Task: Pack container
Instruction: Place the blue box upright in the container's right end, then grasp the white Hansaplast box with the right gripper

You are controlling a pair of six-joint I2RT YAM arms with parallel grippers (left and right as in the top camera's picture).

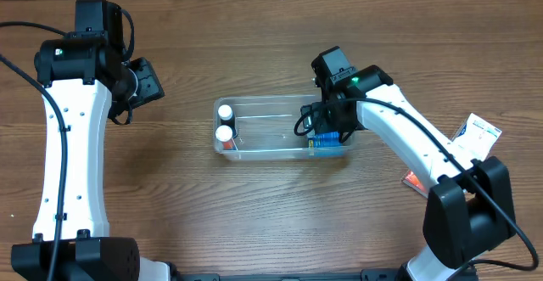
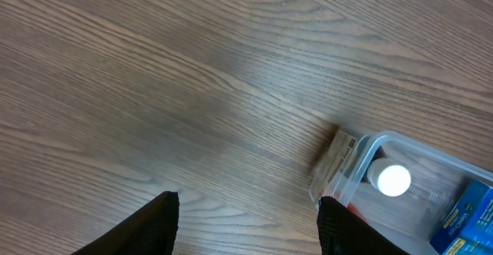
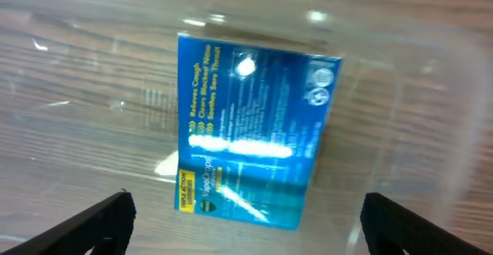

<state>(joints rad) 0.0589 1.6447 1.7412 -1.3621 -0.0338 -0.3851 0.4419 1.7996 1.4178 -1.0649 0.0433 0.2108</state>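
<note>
The clear plastic container lies at the table's middle. Two white-capped bottles stand at its left end and a blue box lies at its right end. My right gripper hovers over that right end, open and empty; in the right wrist view the blue box lies flat on the container floor between and beyond the spread fingers. My left gripper is open and empty over bare table, left of the container. The left wrist view shows the container's corner, one white cap and its fingers.
A white and blue packet and an orange item lie at the right beside the right arm's base. Wood tabletop surrounds the container.
</note>
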